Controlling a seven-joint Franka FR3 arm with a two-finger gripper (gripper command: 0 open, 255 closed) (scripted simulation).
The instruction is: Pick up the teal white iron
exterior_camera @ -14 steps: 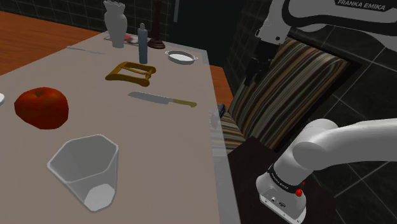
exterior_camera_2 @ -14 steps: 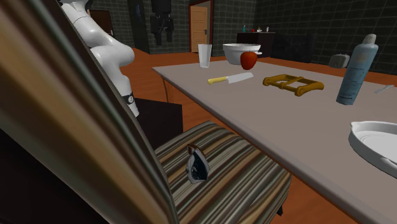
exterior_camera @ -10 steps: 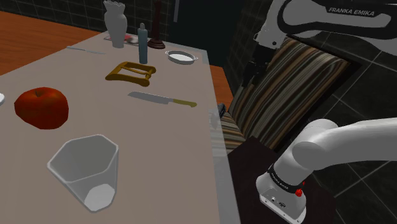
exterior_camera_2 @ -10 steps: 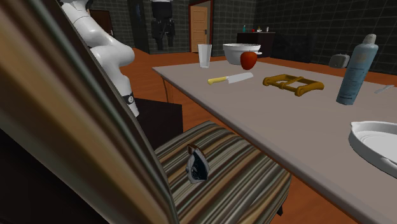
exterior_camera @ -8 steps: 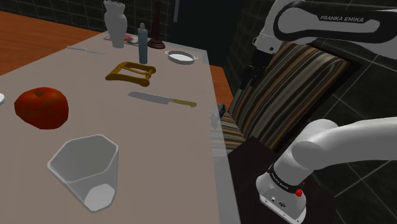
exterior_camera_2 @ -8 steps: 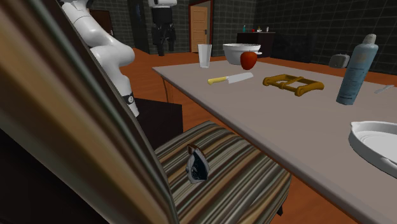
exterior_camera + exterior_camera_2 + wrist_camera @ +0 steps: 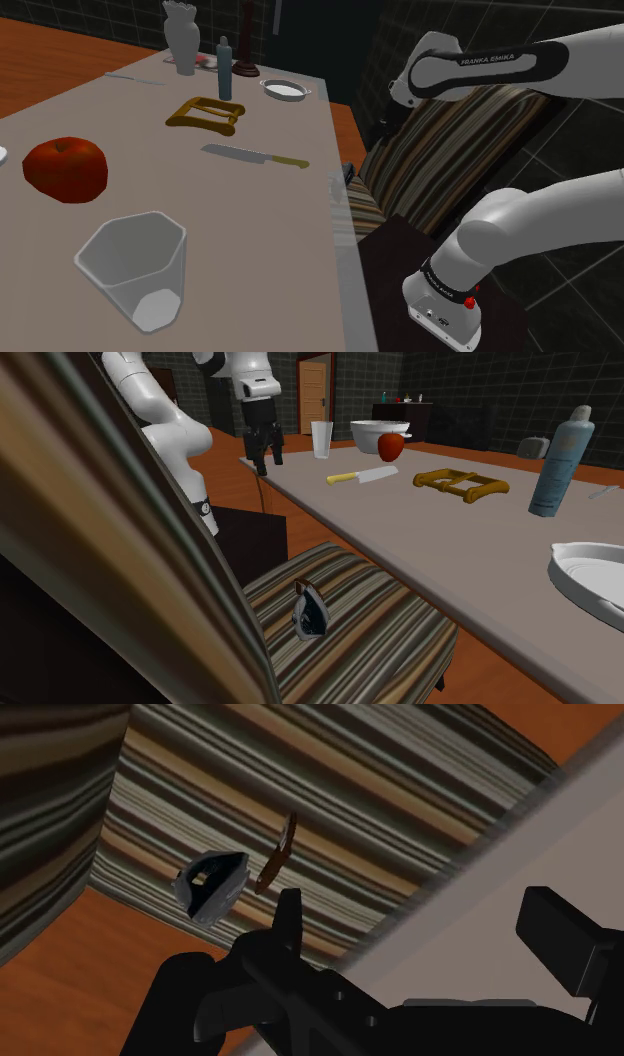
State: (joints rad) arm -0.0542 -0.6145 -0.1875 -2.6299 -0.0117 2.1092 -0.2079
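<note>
While nothing lies between them, the jaws of the all-black two-finger gripper [image 7: 420,919] stand wide apart, which I judge to be readiness for a grasp not yet begun. In the second exterior view the gripper [image 7: 262,456] hangs fingers-down beside the far corner of the grey table [image 7: 480,542], well apart from its object.

The small iron, dark teal with a pale rim [image 7: 309,614], sits on the brown-and-cream striped chair seat [image 7: 385,627], at about five o'clock from the gripper in that view. It appears propped on end rather than flat, though I cannot be sure.

In the wrist view the iron [image 7: 210,884] lies ahead of the fingers but off the line between them, so alignment is wanted before descent. The table edge close to the seat narrows the approach. The yellow-handled kitchen knife [image 7: 362,476] and round red apple [image 7: 391,446] lie on the tabletop, clear of the work.
</note>
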